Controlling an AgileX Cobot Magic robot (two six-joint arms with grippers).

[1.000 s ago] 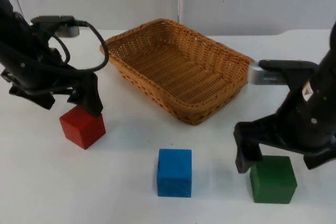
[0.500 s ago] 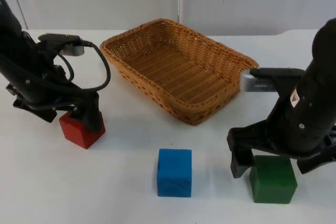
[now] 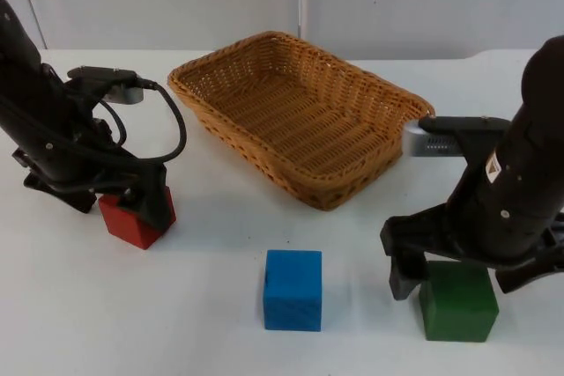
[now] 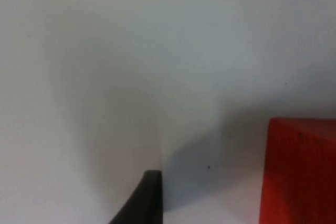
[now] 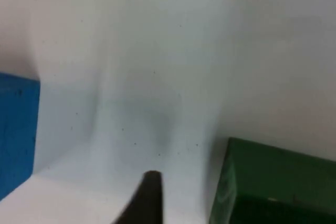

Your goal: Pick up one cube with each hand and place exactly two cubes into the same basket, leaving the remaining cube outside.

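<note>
- While both arms reach down to the table (image 3: pixel 211 305), the green cube (image 3: pixel 458 301) sits nearest the camera at the right, with the right gripper (image 3: pixel 463 261) low over it; one black finger (image 3: pixel 401 275) stands on the table just left of the cube, the other side is hidden behind the arm, and I cannot tell whether the fingers are spread or pressing on it.
- From the right wrist, the green cube (image 5: pixel 273 182) lies beside the black fingertip (image 5: pixel 144 198), and the blue cube (image 5: pixel 18 129) shows on the other side.
- Near the front, in the middle, the blue cube (image 3: pixel 293 289) stands alone, well apart from both grippers.
- Further back at the left, the left gripper (image 3: pixel 128 200) is down at the red cube (image 3: pixel 134 217), one finger (image 3: pixel 159 204) against the cube's right side; whether it is pinching I cannot tell.
- From the left wrist, the red cube (image 4: pixel 299 169) stands apart from the fingertip (image 4: pixel 142 200).
- Farthest back, the basket (image 3: pixel 397 94) holds no cube.
</note>
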